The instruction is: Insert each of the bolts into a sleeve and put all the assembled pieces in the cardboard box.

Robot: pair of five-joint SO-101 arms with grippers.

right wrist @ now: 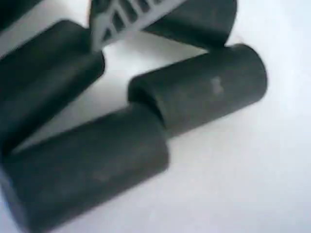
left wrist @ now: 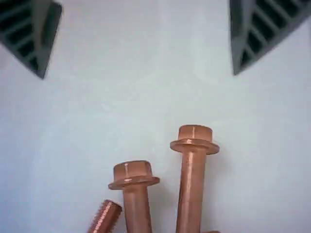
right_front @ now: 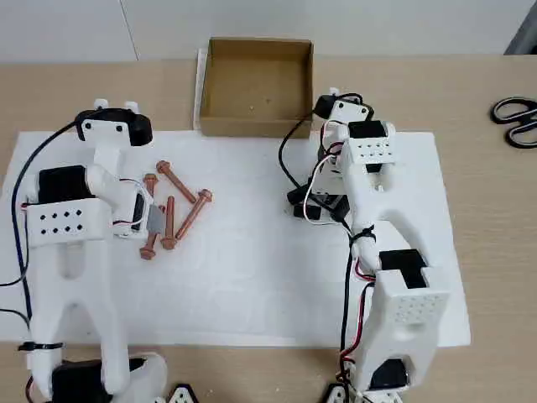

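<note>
Surface: tan wooden table [right_front: 487, 193] with a white sheet [right_front: 243, 285] across the near and middle part. Mid-sheet: left gripper [left wrist: 138, 43] spread wide just above the copper bolts [right_front: 172, 210], touching none. Right gripper [right_front: 323, 201] low over the black sleeves [right wrist: 204, 92]; opening cannot be told. Far edge: cardboard box [right_front: 256, 126], open-topped. Scissors [right_front: 516, 122] far right, on bare wood.

Both arms are white plastic with black motors [right_front: 60, 181]. The left arm [right_front: 84, 281], at eight o'clock, has a panel [right_front: 59, 221] of round holes, a black cable [right_front: 13, 201] and grey slotted fingers [left wrist: 257, 29]. The right arm [right_front: 403, 311], at four o'clock, carries red and black wires [right_front: 346, 302].
</note>
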